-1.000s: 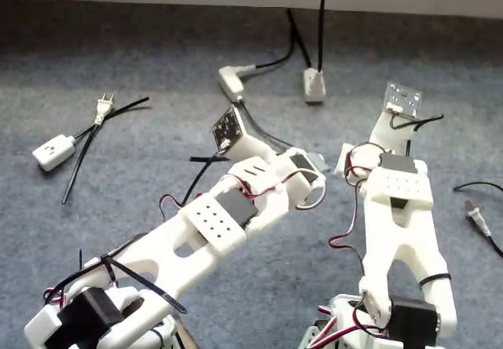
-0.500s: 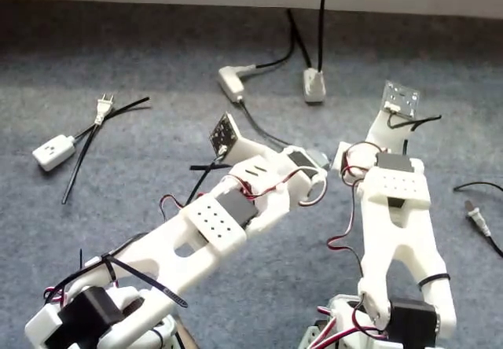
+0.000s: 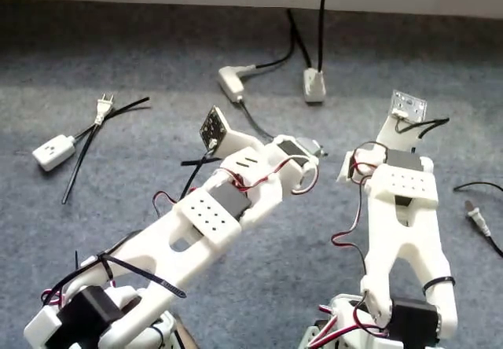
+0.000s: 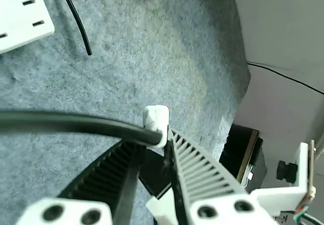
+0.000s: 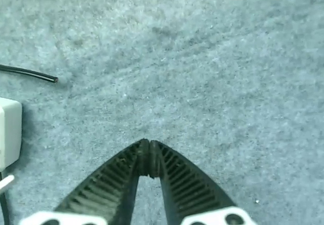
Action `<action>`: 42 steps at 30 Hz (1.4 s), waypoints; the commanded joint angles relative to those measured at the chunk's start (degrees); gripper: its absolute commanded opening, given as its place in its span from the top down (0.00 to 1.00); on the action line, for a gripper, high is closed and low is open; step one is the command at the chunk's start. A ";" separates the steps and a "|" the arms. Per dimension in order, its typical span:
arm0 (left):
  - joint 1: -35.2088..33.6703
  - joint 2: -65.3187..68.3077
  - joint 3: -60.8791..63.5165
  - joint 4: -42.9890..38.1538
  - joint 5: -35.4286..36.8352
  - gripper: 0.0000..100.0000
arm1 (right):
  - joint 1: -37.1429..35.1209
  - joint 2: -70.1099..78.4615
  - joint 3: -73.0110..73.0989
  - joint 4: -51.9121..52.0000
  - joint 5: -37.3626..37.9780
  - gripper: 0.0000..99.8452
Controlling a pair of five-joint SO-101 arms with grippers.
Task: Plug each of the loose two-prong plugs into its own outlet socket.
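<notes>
My left gripper (image 4: pixel 164 134) is shut on a white plug (image 4: pixel 156 117) whose black cable (image 4: pixel 66 122) runs off sideways; it hangs above the carpet. In the high view this gripper (image 3: pixel 313 151) sits at the centre, short of two white outlet sockets (image 3: pixel 230 82) (image 3: pixel 314 86) at the back. One white socket block (image 4: pixel 20 14) lies on the carpet beyond the held plug. My right gripper (image 5: pixel 149 159) is shut on nothing, pointing down at bare carpet, with a white block (image 5: pixel 7 131) beside it. A loose two-prong plug (image 3: pixel 103 107) lies at the far left next to a third socket (image 3: pixel 53 151).
Another plug on a black cable (image 3: pixel 477 215) lies at the right edge. Black cables (image 3: pixel 321 19) run from the back sockets toward the wall. A loose cable end (image 5: pixel 30 73) lies on the grey carpet near the right gripper.
The left arm has moved a little farther out with the plug still held. The right arm's wrist has shifted slightly to the right.
</notes>
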 commanded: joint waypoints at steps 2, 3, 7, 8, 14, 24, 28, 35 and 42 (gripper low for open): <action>0.31 -2.24 -2.07 -1.23 0.26 0.99 | -3.65 -0.92 -2.95 0.40 -0.09 0.99; 0.84 -2.24 -2.07 -1.05 0.26 0.99 | -3.82 -0.92 -2.95 0.31 -0.09 0.99; 4.00 -2.51 -1.80 -0.88 0.26 0.99 | -3.47 -0.66 -2.95 -1.54 -0.09 0.99; 4.97 -2.59 -1.19 -0.88 0.26 0.99 | -3.38 -0.40 -2.77 -2.51 0.00 0.99; 8.40 -2.68 0.66 -0.97 0.26 0.99 | -1.36 -0.31 -2.51 -7.78 2.90 0.99; 7.96 -2.68 0.48 -1.05 0.26 0.99 | 0.04 4.97 -2.95 -9.80 3.08 0.99; 4.09 -2.68 0.31 -1.23 0.35 0.99 | 3.38 6.29 -4.70 -7.96 3.08 0.99; -0.92 -2.15 0.66 -5.80 0.26 0.99 | 2.77 6.29 -13.49 6.55 3.16 0.99; 3.03 -2.59 0.75 -5.80 0.26 0.99 | -2.24 6.73 -13.67 7.87 2.99 0.99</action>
